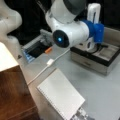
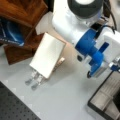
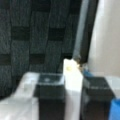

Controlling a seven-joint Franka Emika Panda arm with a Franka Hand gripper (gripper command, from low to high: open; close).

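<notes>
Front views: arm over the tray (image 1: 100, 58), gripper (image 1: 92, 46) well above it; notebook (image 2: 47, 55) and cable (image 1: 47, 65) lie well apart on the table (image 1: 100, 92). Wrist: fingers (image 3: 48, 96) pinch a white block (image 3: 73, 85) above dark mesh (image 3: 32, 32). Off-centre hold, block may slip or tilt.

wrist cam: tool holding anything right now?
Yes, in the wrist view the tool has its dark fingers closed on either side of a white upright piece clamped between them.

Grey table (image 1: 100, 87), wooden cabinet (image 1: 15, 95), dark backdrop.
</notes>
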